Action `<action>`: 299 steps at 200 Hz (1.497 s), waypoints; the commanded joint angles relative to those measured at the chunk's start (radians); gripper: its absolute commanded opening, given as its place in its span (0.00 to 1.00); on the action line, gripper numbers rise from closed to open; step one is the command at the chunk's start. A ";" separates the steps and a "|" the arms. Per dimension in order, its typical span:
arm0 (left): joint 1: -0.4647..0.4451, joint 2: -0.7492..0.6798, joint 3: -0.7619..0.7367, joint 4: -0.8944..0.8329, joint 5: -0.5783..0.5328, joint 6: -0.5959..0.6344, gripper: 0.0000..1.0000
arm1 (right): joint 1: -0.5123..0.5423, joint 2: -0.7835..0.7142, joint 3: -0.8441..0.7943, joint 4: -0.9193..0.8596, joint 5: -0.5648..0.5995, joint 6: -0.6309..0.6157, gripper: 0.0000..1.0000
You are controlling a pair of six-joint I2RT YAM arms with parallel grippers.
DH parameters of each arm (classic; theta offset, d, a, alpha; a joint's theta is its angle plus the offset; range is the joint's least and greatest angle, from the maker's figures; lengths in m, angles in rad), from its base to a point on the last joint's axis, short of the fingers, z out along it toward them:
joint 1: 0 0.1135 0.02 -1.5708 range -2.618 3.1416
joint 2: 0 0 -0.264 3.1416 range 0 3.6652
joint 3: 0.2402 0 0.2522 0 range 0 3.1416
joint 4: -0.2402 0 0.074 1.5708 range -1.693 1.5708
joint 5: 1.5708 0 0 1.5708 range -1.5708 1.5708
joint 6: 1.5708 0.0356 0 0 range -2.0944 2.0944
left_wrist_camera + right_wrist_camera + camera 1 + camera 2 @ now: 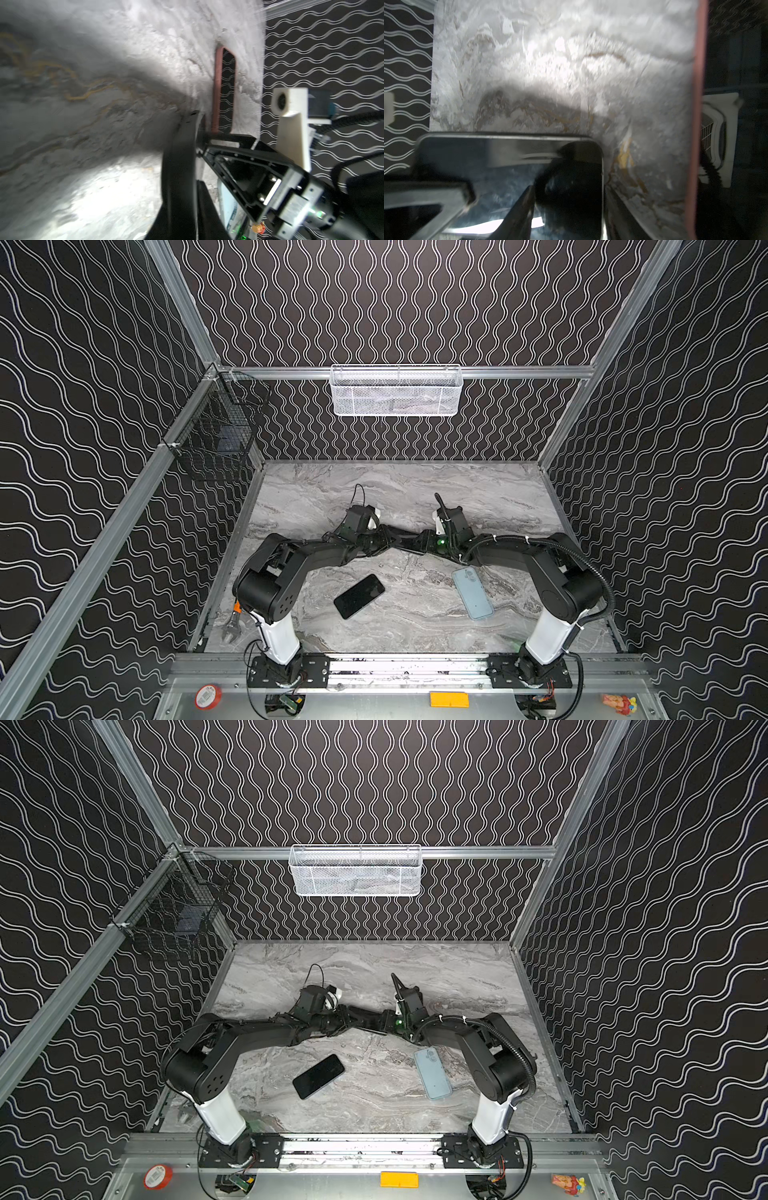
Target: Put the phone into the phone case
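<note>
- While both arms meet over the middle of the marble table (415,497), the right gripper (405,543) has a dark, glossy phone (488,158) between its part-open fingers.
- At the phone's free end, the left gripper (197,124) has its fingers drawn almost together. They appear to pinch the phone, but the contact itself is blurred.
- Judged step: passing or re-gripping the phone between the two grippers. To do it well, one clamp should release only once the other is secure. The phone should also be kept clear of the table.
- Just beyond the gripper tips, a reddish-rimmed glossy slab (225,89) lies flat on the table. What it is cannot be told.
- Farther off, on the robot-base side of the grippers, a light blue case (472,593) with a camera opening lies flat, nearer the right gripper. It looks like the target.
- A second black phone (359,596) lies screen up, nearer the left gripper and well apart from the case.
</note>
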 commanded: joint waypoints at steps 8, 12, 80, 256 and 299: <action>-0.017 -0.018 0.005 0.108 0.088 0.028 0.05 | 0.009 -0.024 0.008 -0.186 -0.043 -0.032 0.53; -0.013 -0.023 0.003 0.107 0.089 0.030 0.03 | 0.006 -0.037 0.013 -0.196 -0.044 -0.035 0.53; 0.029 -0.145 0.112 -0.006 0.226 0.085 0.00 | -0.273 -0.431 0.008 -0.298 -0.265 -0.080 0.56; 0.000 -0.142 0.305 0.278 0.484 -0.238 0.00 | -0.508 -0.519 -0.274 0.918 -0.994 0.532 0.71; -0.013 -0.123 0.305 0.322 0.482 -0.276 0.00 | -0.500 -0.489 -0.261 0.972 -0.992 0.574 0.40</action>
